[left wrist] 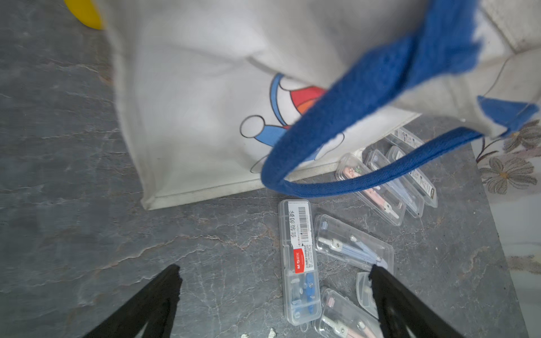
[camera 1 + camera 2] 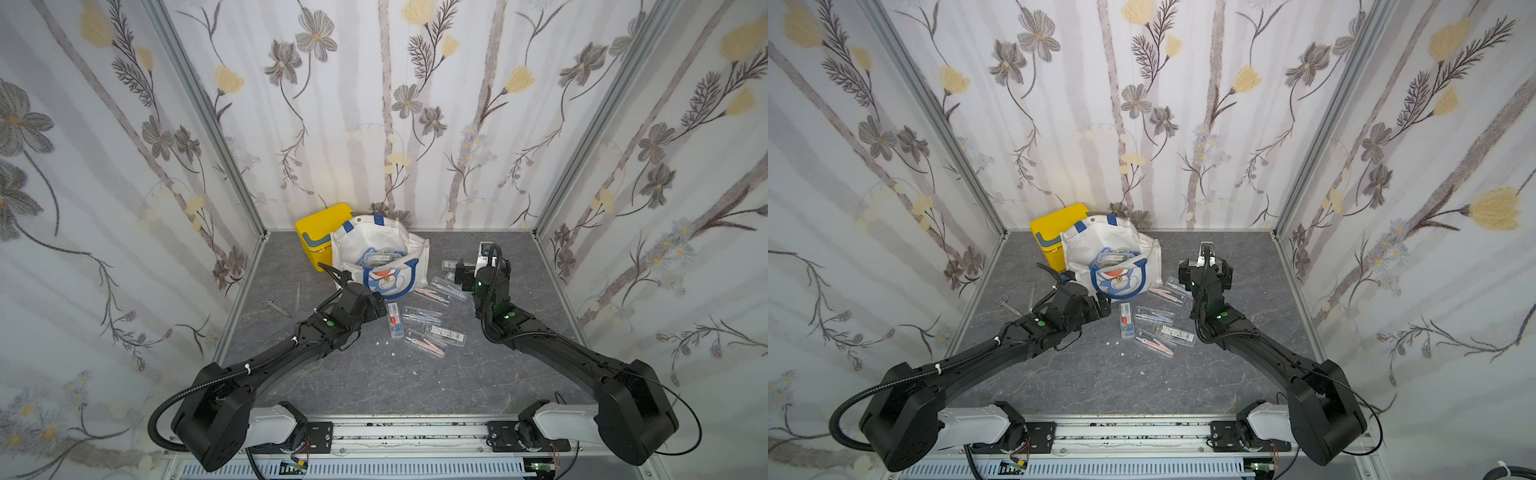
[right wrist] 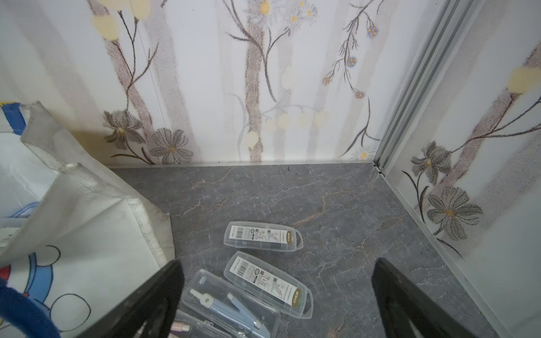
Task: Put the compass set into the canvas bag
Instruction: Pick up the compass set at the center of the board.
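Compass set: in both top views, one clear case sits in the open top of the canvas bag, which stands at the desk's far edge. Which compartment holds it cannot be told. Several loose cases lie mid-desk.

Left wrist view: left gripper spread wide and empty, beside the red-labelled case.

Right wrist view: right gripper likewise released, above two barcode-labelled cases.

Assessment: packing begun, with most cases outstanding.

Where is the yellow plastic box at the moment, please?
In both top views the yellow plastic box stands near the back wall, left of centre, directly beside the white canvas bag with blue handles.
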`<state>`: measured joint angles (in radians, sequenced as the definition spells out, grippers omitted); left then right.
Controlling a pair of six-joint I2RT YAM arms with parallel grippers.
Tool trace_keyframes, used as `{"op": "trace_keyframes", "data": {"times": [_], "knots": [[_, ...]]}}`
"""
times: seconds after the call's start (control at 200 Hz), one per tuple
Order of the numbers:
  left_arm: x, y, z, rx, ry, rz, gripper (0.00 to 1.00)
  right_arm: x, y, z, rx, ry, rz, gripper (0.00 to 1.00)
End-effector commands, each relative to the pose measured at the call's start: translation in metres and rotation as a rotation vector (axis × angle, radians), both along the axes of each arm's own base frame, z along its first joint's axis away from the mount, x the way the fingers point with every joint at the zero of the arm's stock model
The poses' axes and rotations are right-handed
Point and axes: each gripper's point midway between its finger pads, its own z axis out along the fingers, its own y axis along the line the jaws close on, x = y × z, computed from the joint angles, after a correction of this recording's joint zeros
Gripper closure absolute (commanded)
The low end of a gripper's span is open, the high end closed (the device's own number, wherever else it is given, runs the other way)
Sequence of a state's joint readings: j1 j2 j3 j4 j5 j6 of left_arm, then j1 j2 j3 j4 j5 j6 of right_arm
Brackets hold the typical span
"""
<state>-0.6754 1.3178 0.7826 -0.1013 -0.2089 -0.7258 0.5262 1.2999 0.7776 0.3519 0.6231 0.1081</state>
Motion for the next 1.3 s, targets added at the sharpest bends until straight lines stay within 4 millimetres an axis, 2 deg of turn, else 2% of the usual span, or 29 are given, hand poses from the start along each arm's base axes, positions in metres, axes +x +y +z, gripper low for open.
{"op": "trace_keyframes", "data": {"times": [0.0,0.14,0.155,0.185,0.435,0.704,1.059,1.299], "knots": [[0.005,-0.012,-0.003,0.014,-0.004,0.030,0.00,-0.002,-0.004,-0.011,0.001,0.039,-0.006,0.00],[0.006,-0.032,-0.024,0.057,0.052,0.022,0.00,-0.003,-0.008,-0.015,-0.011,0.049,-0.015,0.01],[0.006,-0.034,-0.027,0.061,0.059,0.022,0.00,-0.006,-0.011,-0.027,-0.025,0.070,-0.016,0.01],[0.007,-0.038,-0.032,0.069,0.068,0.022,0.00,-0.007,-0.012,-0.031,-0.031,0.075,-0.015,0.00],[0.011,-0.061,-0.072,0.177,0.158,0.008,0.00,-0.016,-0.025,-0.039,-0.033,0.070,-0.026,0.01],[0.011,-0.070,-0.110,0.283,0.272,-0.001,0.07,-0.021,-0.033,-0.046,-0.041,0.078,-0.036,0.01],[0.006,-0.072,-0.114,0.291,0.288,-0.014,0.15,-0.019,-0.035,-0.056,-0.049,0.098,-0.039,0.01],[0.006,-0.070,-0.089,0.251,0.204,-0.010,0.17,-0.017,-0.033,-0.064,-0.046,0.115,-0.028,0.01]]}}
